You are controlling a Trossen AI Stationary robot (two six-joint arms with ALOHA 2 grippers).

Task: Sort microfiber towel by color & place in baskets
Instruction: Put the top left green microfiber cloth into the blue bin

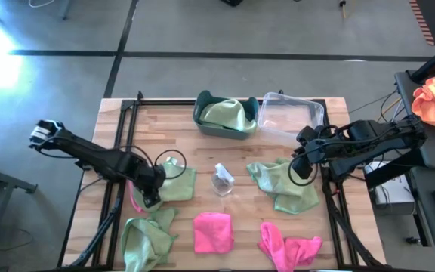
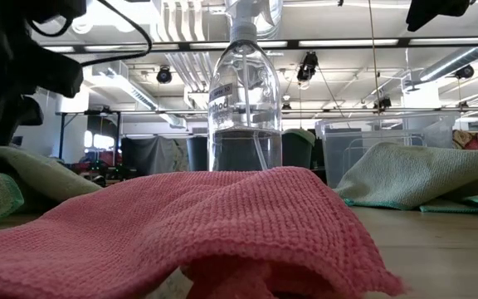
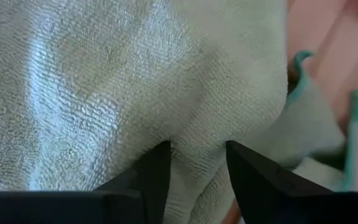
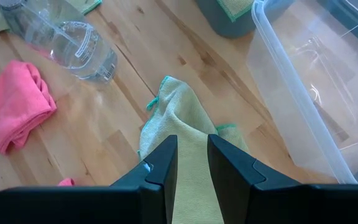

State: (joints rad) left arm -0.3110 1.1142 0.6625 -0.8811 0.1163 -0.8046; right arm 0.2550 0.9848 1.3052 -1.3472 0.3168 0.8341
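The left hand [image 1: 151, 198] is spread over a green towel [image 1: 178, 183] on the bench's left; a deep pinch is advised (teal basket [image 1: 225, 125] far). The right hand [image 4: 191, 163] hovers well above another, not gripping it.

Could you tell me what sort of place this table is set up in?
Probably a robotics lab or workshop: a concrete floor around the wooden table, exposed ceiling ducts with strip lights, and loose cables nearby.

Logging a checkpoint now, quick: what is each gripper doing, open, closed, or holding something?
Left gripper: open, fingers down on a green towel, not clamped.
Right gripper: part open high above a green towel, nothing between its fingers.
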